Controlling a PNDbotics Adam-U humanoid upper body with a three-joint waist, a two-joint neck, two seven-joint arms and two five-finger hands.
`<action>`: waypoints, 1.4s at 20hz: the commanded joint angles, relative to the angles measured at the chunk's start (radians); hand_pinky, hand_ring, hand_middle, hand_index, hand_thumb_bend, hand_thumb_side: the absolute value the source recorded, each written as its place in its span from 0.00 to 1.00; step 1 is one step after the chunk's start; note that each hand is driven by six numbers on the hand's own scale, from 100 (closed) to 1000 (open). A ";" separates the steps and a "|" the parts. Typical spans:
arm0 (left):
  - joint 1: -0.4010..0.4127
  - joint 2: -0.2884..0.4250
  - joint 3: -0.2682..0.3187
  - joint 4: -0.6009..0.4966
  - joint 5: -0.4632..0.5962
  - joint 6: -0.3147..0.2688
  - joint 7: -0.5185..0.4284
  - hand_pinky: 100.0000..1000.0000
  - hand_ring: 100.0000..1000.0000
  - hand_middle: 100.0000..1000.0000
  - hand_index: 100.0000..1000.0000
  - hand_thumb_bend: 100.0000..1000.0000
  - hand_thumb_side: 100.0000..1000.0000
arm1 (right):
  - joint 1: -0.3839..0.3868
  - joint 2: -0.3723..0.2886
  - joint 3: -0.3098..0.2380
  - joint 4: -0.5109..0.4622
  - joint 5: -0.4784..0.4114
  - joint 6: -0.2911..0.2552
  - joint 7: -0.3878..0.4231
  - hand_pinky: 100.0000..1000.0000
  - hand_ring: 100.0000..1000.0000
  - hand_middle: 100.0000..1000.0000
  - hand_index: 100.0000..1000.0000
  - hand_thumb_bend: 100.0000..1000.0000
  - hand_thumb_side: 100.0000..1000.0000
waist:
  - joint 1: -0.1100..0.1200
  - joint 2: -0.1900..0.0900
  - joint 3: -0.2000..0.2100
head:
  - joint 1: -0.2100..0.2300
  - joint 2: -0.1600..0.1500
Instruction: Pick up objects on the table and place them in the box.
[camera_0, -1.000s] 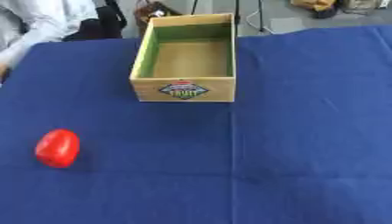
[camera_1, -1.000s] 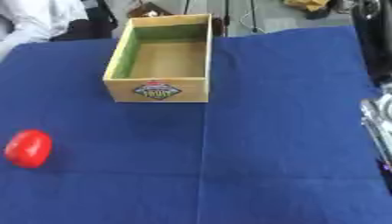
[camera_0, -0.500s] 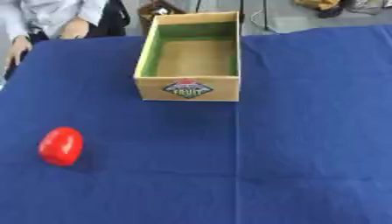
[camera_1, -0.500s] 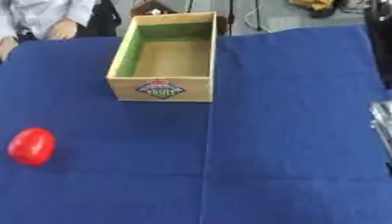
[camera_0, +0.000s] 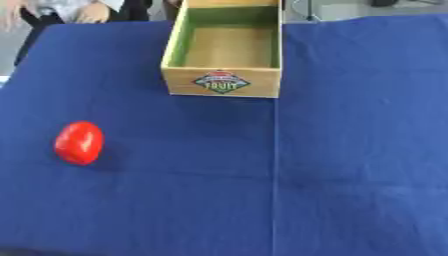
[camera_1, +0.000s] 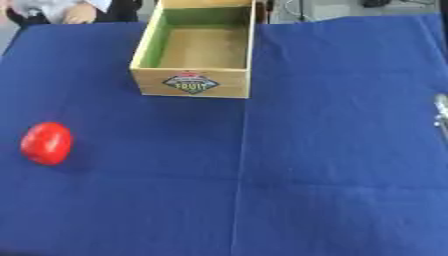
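At the right edge of the right eye view, only a silver sliver of the right hand (camera_1: 442, 114) shows, and whether it is spread or curled cannot be told; the left hand appears in neither view. The red, egg-shaped object (camera_0: 80, 142) lies on the blue tablecloth (camera_0: 350, 165) at the left, well apart from the hand. The wooden box (camera_0: 224, 83), green inside with a "FRUIT" label on its near wall, stands open at the far centre and holds nothing.

I see matt blue cloth, faintly creased, over the worktop (camera_0: 350, 150). Box (camera_0: 224, 85): pale wood, green-lined walls, printed label. Red object (camera_0: 79, 142): smooth, glossy.
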 joint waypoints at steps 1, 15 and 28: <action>-0.014 0.066 0.000 0.017 -0.028 -0.014 -0.044 0.61 0.78 0.79 1.00 0.73 0.87 | -0.005 -0.008 -0.015 -0.019 0.002 0.003 -0.004 0.85 0.81 0.65 0.78 0.00 0.98 | -0.002 -0.020 0.009 | -0.002 0.011; -0.098 0.169 -0.047 0.101 -0.070 -0.065 -0.137 0.64 0.79 0.82 1.00 0.74 0.89 | 0.005 -0.012 -0.013 -0.019 0.000 0.007 -0.002 0.85 0.81 0.65 0.77 0.00 0.98 | -0.007 -0.008 0.027 | -0.003 -0.022; -0.308 0.253 -0.179 0.155 -0.022 -0.064 -0.158 0.64 0.78 0.80 1.00 0.71 0.95 | -0.004 -0.001 0.000 -0.019 -0.005 0.007 0.014 0.85 0.81 0.65 0.77 0.00 0.98 | -0.005 -0.020 0.029 | 0.010 -0.035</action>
